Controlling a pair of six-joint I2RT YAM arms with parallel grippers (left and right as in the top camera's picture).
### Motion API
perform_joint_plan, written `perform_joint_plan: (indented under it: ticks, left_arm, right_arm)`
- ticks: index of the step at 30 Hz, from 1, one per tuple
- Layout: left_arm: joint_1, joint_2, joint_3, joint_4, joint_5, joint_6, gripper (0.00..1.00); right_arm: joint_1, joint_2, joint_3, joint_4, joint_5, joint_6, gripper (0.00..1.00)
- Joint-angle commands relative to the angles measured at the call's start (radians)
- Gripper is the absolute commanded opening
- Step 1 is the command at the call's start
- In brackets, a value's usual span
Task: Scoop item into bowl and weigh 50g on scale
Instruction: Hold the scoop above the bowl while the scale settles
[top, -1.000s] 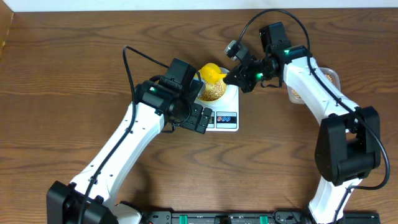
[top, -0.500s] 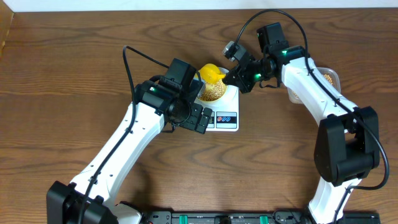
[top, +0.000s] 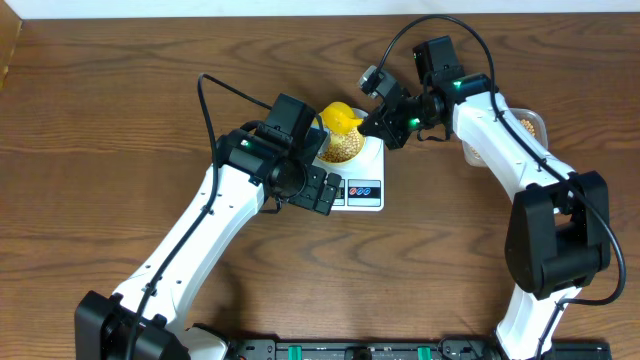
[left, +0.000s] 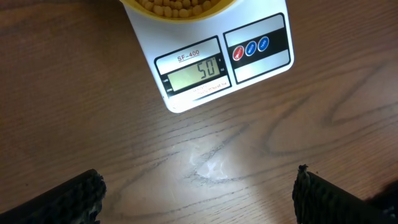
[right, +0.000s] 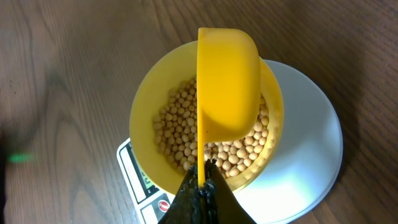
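- The scale (left: 221, 59) sits on the desk (left: 93, 124) with its display (left: 194, 73) facing the robot. It reads 50, so the target weight looks reached.
- The bowl (right: 146, 118) sits on the scale's round platform (right: 311, 143), so everything poured into it is weighed. It leaves the display and the buttons (left: 250, 48) uncovered.
- The beans (right: 180, 134) lie in a layer across the bottom of the bowl. More of them show in the clear tub (top: 530, 125), half hidden behind the right arm at the desk's far right.
- The right pincer (right: 202, 180) is clamped tight on the thin handle of the yellow scoop (right: 227, 81). It holds the cup directly over the bowl and tipped on its side, so anything falling lands inside.
- The cup's hollow faces away from the camera, so I cannot tell whether beans remain in it.
- The left pincer (left: 199, 205) hangs over bare desk just in front of the scale. Its fingers are spread wide and hold nothing.
- That position looks chosen to keep the left wrist camera on the display while staying off the platform.
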Motion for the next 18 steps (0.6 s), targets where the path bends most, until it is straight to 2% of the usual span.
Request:
perform_joint_plan:
  ticks: [1, 18]
  left_arm:
    - [-0.003, -0.002, -0.005, 0.001, -0.013, -0.013, 0.98]
    - [-0.003, -0.002, -0.005, 0.001, -0.013, -0.013, 0.98]
  right_arm:
    - [0.006, 0.001, -0.001, 0.003, -0.007, -0.004, 0.01]
    - [0.006, 0.001, -0.001, 0.011, -0.008, -0.003, 0.01]
